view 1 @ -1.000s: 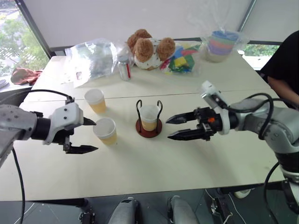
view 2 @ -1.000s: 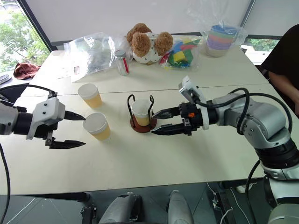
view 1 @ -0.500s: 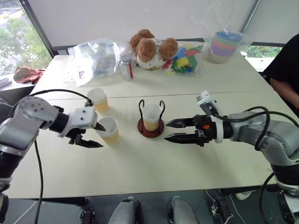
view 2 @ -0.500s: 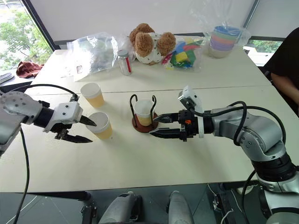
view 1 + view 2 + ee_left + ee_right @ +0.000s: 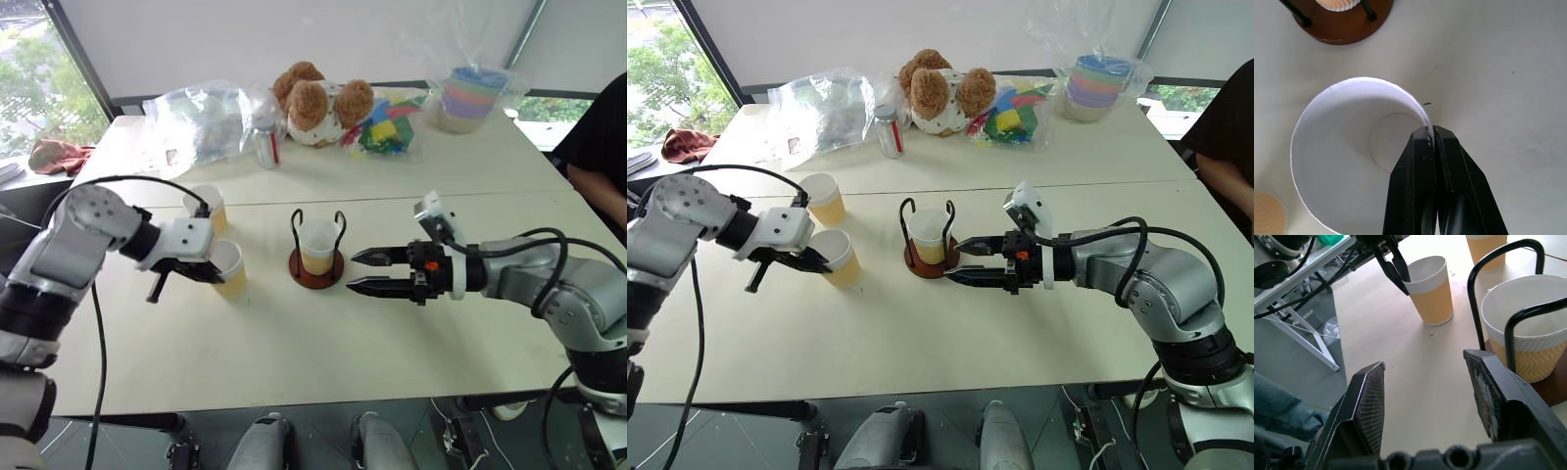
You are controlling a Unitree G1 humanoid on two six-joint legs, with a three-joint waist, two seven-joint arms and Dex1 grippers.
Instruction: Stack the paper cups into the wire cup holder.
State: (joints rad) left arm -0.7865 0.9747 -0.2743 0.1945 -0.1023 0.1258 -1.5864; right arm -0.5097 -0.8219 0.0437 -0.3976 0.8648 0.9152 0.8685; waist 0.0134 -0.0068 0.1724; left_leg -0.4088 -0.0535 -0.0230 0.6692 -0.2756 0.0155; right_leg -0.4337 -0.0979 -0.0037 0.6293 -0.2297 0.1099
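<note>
Step in hand: grasp of second cup. Left gripper (image 5: 1432,134), jaws pinched tight on the rim of the near paper cup (image 5: 229,268), upright on the desk (image 5: 294,362). Next, by judgement: lift and carry over the wire cup holder (image 5: 315,266), which held one cup (image 5: 318,244). Right gripper (image 5: 361,271) beside holder, jaws parted, empty. Third cup (image 5: 208,206) behind.

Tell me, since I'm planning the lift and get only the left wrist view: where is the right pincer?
Observer: The right pincer hangs open close beside the black wire cup holder with a dark-red disc base, on its right.
Operator: Holder free?
Observer: No, one yellow-and-white paper cup stands inside it.
Operator: Other cups left?
Observer: A third paper cup stands upright just behind the paper cup your left pincer pinches by the rim.
</note>
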